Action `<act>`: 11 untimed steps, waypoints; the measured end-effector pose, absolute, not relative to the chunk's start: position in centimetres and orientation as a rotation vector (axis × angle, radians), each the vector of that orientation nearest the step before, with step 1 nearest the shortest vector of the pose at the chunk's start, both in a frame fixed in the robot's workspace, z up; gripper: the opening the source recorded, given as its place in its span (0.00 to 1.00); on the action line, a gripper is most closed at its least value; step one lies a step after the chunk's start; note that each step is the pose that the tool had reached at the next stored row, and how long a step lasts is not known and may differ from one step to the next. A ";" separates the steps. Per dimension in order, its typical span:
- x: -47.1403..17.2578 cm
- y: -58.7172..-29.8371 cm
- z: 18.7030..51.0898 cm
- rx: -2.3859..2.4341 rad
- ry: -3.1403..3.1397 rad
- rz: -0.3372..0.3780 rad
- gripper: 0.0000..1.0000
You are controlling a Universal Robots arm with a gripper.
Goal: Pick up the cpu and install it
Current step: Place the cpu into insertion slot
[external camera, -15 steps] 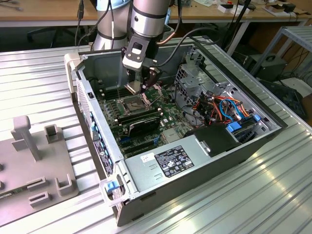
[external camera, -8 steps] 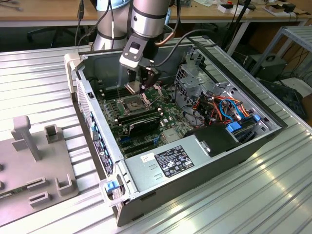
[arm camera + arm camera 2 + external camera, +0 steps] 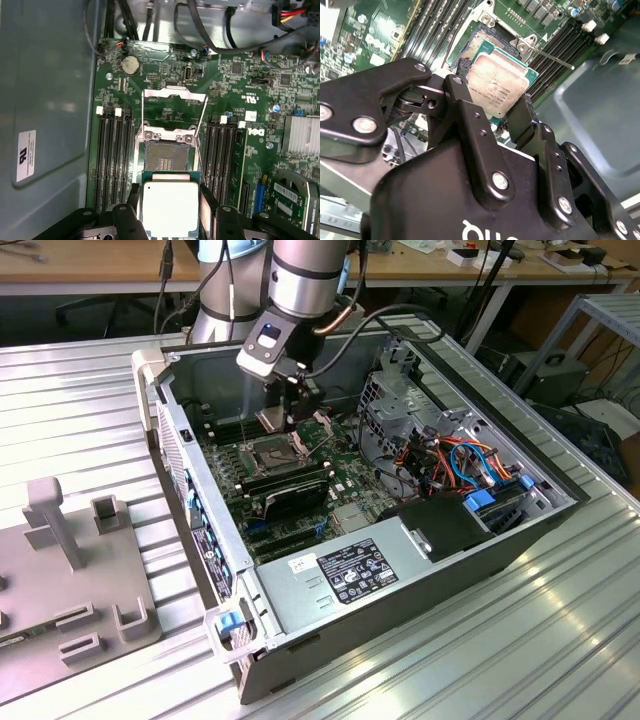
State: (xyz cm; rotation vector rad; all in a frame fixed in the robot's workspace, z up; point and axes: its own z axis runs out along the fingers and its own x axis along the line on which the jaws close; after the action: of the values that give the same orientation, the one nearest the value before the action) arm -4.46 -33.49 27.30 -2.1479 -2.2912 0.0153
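The tool (image 3: 170, 198) pinches the cpu (image 3: 169, 212) by two opposite edges, silver top up, just above the open socket (image 3: 165, 157) on the green motherboard (image 3: 225, 100), inside a computer case (image 3: 400, 625) on the counter (image 3: 520, 650).

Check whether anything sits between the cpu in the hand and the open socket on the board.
Nothing visible does. The hand holds the cpu close to the socket, whose contact field lies bare, and the hinged metal frame is swung open, clear of it.
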 end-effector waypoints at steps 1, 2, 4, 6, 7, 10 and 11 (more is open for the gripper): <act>-4.5 -33.5 27.3 -2.167 -2.273 0.015 0.55; -4.5 -33.5 27.3 -2.183 -2.258 0.015 0.55; -4.5 -33.5 27.2 -2.222 -2.219 0.015 0.55; -4.5 -33.5 27.0 -2.240 -2.201 0.015 0.55; -4.5 -33.5 26.9 -2.240 -2.200 0.015 0.55; -4.5 -33.5 26.9 -2.238 -2.203 0.015 0.55; -4.5 -33.5 26.8 -2.236 -2.208 0.011 0.55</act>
State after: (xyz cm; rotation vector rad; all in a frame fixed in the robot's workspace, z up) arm -4.46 -33.47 26.82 -2.2364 -2.2077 0.0111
